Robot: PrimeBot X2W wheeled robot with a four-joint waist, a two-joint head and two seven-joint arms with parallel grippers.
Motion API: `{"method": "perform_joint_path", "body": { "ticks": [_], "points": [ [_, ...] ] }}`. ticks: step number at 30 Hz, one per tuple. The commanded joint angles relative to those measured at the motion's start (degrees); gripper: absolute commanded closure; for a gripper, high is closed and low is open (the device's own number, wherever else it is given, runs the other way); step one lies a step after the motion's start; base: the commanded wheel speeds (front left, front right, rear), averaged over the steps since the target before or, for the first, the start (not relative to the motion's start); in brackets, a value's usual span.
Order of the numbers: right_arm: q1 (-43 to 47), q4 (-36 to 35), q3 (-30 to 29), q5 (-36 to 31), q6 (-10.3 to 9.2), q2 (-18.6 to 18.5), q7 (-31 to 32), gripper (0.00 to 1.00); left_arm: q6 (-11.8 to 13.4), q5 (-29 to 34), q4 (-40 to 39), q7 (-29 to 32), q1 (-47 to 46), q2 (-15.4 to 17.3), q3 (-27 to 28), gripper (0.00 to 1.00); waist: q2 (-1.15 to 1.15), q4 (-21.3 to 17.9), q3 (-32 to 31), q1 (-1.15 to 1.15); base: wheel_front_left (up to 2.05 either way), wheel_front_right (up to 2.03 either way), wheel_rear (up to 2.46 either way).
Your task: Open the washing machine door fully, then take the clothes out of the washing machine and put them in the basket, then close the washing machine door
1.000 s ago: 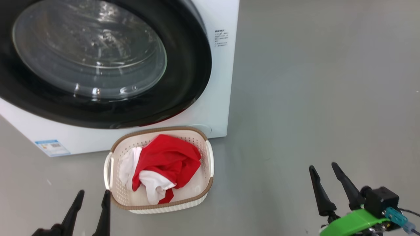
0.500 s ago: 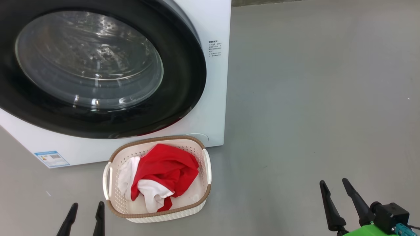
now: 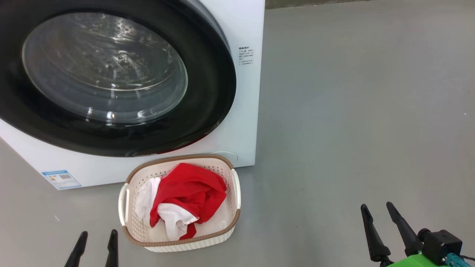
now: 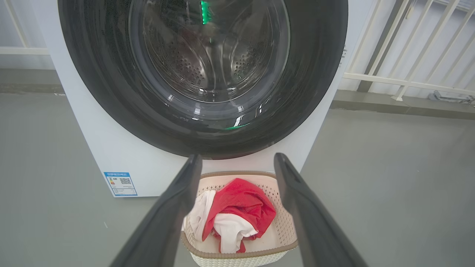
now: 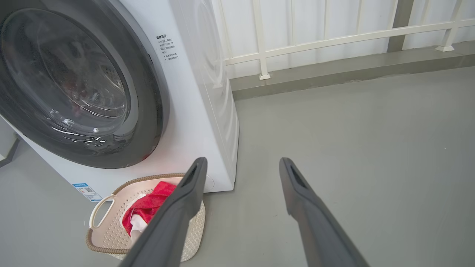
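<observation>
Clothes (image 3: 185, 200) lie in the basket (image 3: 193, 244) at lower centre, the door (image 3: 211, 92) at upper left looks shut (last step seemingly done), so the left gripper (image 3: 99, 232) and right gripper (image 3: 376, 204), spread and empty below, need only rest.

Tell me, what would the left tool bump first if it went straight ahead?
The left tool would probably hit the door low down, passing over the basket. Depth is hard to judge.
</observation>
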Motion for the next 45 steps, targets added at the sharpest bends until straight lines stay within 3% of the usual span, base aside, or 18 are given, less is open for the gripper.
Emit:
{"method": "perform_joint_path", "body": {
  "ticks": [1, 19, 20, 26, 30, 35, 45],
  "points": [
    [-0.19, -1.39, 0.98, -0.30, -0.06, -0.65, -0.36, 0.00, -0.31, 0.87, -1.60, -0.46, -0.67, 0.34, 2.28, 0.00, 0.00, -0.02, -0.05, 0.00, 0.00, 0.00, 0.00],
    [-0.50, -1.37, 1.18, -0.22, -0.06, -0.40, -0.36, 0.00, -0.31, 0.56, -1.07, -0.46, -0.91, -0.34, 3.33, 0.00, 0.00, 0.24, 0.36, 0.00, 0.00, 0.00, 0.00],
    [0.41, 0.07, 0.00, 0.00, 0.00, 0.19, 0.00, 1.00, 0.00, 0.38, 0.17, 0.00, 0.19, -0.84, 1.11, 1.00, 0.00, 0.24, 0.36, 0.00, 0.00, 0.00, 0.00],
    [0.54, 2.68, 0.42, 1.30, 0.00, 1.01, 0.34, 1.00, 0.08, -0.96, 2.93, 0.81, 0.00, -2.15, 0.60, 1.00, 0.00, 0.27, 0.34, 0.01, 0.00, 0.00, 0.00],
    [0.19, 2.47, 0.25, 4.30, 0.00, 0.89, 1.07, 1.00, 0.06, -3.99, 2.95, 1.67, -0.43, -2.24, 0.65, 1.00, 0.00, 0.47, 0.03, 0.13, 0.00, 0.00, 0.00],
    [-0.21, 2.43, 0.13, 6.68, -0.01, 0.80, 1.66, 1.00, 0.05, -6.40, 3.10, 2.31, -0.89, -2.31, 0.68, 1.00, 0.00, 0.59, 0.03, 0.01, 0.00, 0.00, 0.00],
    [-1.18, 2.20, -0.20, 12.54, -0.01, 0.62, 3.15, 1.00, 0.02, -12.42, 3.33, 3.94, -2.02, -2.48, 0.80, 1.00, 0.00, 0.91, -0.21, 0.00, 0.00, 0.00, 0.00]
  ]
}}
